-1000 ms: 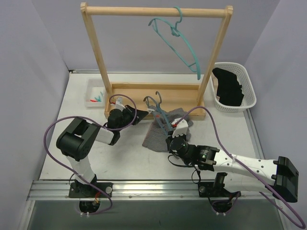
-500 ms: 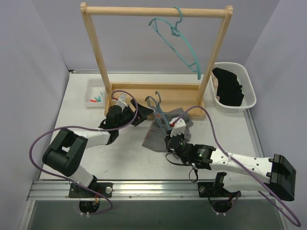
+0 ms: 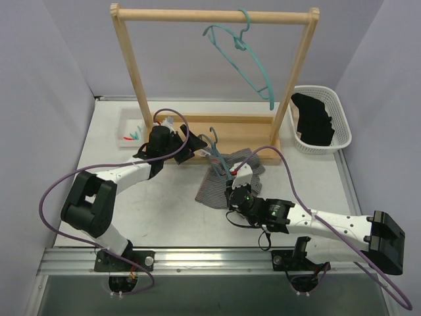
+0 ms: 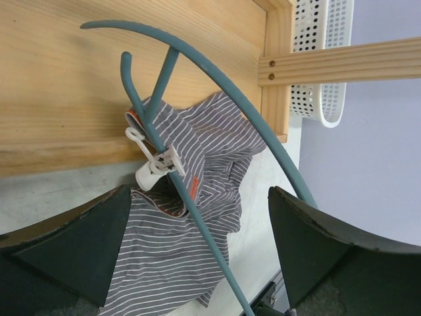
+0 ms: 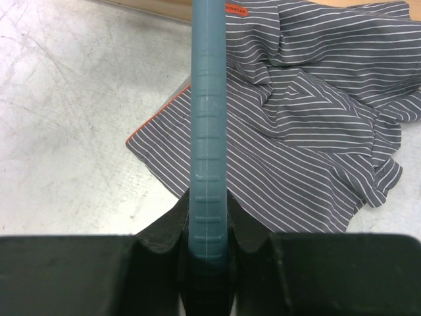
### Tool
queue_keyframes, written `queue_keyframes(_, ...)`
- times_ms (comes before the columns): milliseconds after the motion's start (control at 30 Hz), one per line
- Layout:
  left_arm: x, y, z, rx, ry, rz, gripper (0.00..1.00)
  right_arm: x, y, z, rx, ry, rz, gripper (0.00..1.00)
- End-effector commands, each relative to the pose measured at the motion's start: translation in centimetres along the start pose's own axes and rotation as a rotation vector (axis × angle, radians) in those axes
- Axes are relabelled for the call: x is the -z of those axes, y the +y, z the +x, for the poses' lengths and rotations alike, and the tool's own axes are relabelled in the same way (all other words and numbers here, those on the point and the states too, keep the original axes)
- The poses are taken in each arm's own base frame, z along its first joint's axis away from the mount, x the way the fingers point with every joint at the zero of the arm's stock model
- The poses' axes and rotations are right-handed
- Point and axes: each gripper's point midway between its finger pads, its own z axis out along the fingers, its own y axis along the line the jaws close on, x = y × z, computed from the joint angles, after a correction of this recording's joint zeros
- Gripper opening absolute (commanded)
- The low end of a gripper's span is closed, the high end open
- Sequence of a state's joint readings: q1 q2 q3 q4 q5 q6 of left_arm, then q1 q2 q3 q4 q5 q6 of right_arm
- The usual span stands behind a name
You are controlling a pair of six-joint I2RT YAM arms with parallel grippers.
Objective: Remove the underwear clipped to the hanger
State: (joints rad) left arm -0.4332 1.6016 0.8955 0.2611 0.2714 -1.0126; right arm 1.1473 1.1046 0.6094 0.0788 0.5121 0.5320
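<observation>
The grey striped underwear (image 3: 217, 187) lies crumpled on the table, held to a blue-grey hanger (image 3: 212, 141) by a white clip (image 4: 155, 168). My right gripper (image 3: 232, 192) is shut on the hanger's bar (image 5: 209, 99), with the striped cloth (image 5: 309, 112) spread beneath it. Just left of the hanger's hook, my left gripper (image 3: 185, 150) is open. Its wrist view shows the fingers (image 4: 79, 237) set wide either side of the clip, hanger (image 4: 197, 217) and underwear (image 4: 164, 263), touching none of them. The black underwear (image 3: 314, 118) lies in the white basket (image 3: 343, 125).
A wooden rack (image 3: 214, 14) stands at the back with its base (image 3: 210, 128) right behind the hanger. A teal hanger (image 3: 245, 59) hangs from the rack's bar. A small tray of clips (image 3: 130, 131) sits at the left of the base.
My left gripper has opened wide and risen a little. The hanger's hook has shifted slightly. My right gripper has stayed shut on the bar.
</observation>
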Motion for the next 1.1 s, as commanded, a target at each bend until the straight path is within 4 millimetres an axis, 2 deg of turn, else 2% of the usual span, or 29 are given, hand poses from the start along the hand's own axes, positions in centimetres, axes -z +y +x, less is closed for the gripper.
queue_keyframes(0,-0.4,0.3,-0.1,-0.028,0.048,-0.030,0.94,0.1,0.6,-1.2,-0.012,-0.044,-0.013,0.00)
queue_keyframes(133,-1.9,1.0,0.7,-0.001,0.116,-0.035,0.94,0.0,0.7,-1.1,-0.005,-0.040,-0.012,0.00)
queue_keyframes(267,-2.5,1.7,1.4,0.023,0.145,-0.038,0.94,0.1,0.8,-1.4,-0.007,-0.051,-0.013,0.00)
queue_keyframes(400,-2.8,1.4,1.3,0.033,0.153,-0.021,0.98,0.1,0.9,-1.5,-0.007,-0.053,-0.016,0.00)
queue_keyframes(500,-3.0,1.0,1.2,0.041,0.154,0.006,0.88,0.1,0.9,-1.5,-0.003,-0.052,-0.015,0.00)
queue_keyframes(600,-3.2,0.7,1.1,0.044,0.161,0.025,0.67,0.1,0.9,-1.5,-0.004,-0.052,-0.014,0.00)
queue_keyframes(633,-3.3,0.7,1.3,0.045,0.168,0.030,0.52,0.1,0.8,-1.5,-0.006,-0.052,-0.011,0.00)
queue_keyframes(700,-3.4,0.6,1.2,0.046,0.168,0.033,0.41,0.1,0.8,-1.4,-0.005,-0.051,-0.013,0.00)
queue_keyframes(733,-3.4,0.7,1.3,0.046,0.173,0.035,0.27,0.1,0.8,-1.5,-0.004,-0.054,-0.013,0.00)
queue_keyframes(867,-3.4,0.8,1.3,0.049,0.177,0.036,0.03,0.2,0.8,-1.6,-0.005,-0.057,-0.011,0.00)
queue_keyframes(1033,-2.9,0.8,1.2,0.056,0.171,0.049,0.03,0.2,0.7,-1.6,-0.004,-0.058,-0.008,0.00)
queue_keyframes(1067,-2.7,0.5,1.0,0.056,0.166,0.059,0.07,0.2,0.7,-1.5,-0.005,-0.057,-0.010,0.00)
